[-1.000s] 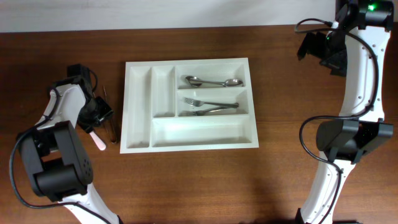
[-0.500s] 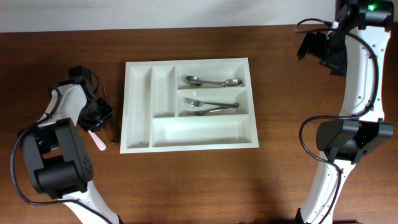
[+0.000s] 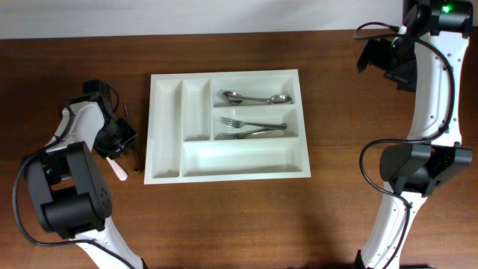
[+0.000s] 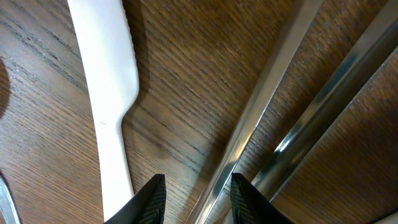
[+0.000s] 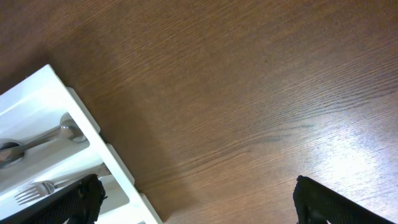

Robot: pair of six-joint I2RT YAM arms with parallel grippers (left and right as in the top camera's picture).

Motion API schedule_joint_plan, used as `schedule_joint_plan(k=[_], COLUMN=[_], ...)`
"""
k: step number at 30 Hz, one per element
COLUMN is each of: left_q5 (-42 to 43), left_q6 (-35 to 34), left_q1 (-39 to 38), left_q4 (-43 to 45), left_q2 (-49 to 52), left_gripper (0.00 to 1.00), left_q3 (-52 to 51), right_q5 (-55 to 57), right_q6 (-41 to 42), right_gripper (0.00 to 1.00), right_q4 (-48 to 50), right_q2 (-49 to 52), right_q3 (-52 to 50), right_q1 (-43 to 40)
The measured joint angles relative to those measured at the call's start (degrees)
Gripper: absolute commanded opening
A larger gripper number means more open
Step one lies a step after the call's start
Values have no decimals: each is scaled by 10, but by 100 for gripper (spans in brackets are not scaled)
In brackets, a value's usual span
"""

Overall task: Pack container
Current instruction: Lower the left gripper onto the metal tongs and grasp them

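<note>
The white container [image 3: 224,77] lies in the middle of the table, with spoons [image 3: 254,98] and forks [image 3: 250,127] in two of its right compartments. Its corner also shows in the right wrist view [image 5: 74,118]. My left gripper [image 3: 123,138] is down at the table left of the container. There its jaws [image 4: 199,177] stand narrowly either side of a thin steel utensil handle [image 4: 267,93], not yet shut on it. A second, wider steel utensil [image 4: 329,99] lies just right of it. My right gripper [image 5: 196,186] hangs wide open over bare wood, far right [image 3: 385,60].
A white plastic knife [image 4: 109,74] lies on the wood just left of my left gripper's fingers, its pale end visible from above [image 3: 119,170]. The container's long bottom compartment [image 3: 239,157] and left narrow compartments [image 3: 196,112] hold nothing.
My left gripper's jaws have narrowed around the steel utensils beside the container and the wrist shifted slightly. The right arm has not moved.
</note>
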Motion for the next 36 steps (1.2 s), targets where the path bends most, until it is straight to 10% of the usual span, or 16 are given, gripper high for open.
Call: schedule_joint_plan(k=[36], left_q5=[30], left_q6=[39], left_q1=[0], left_q4=[37], left_q2=[0], left_gripper=[28], left_q3=[-26], right_q5=[0], right_q6=[0], right_gripper=[99], right_q4=[0], right_q2=[0], right_q3=[0], right_q1=[0])
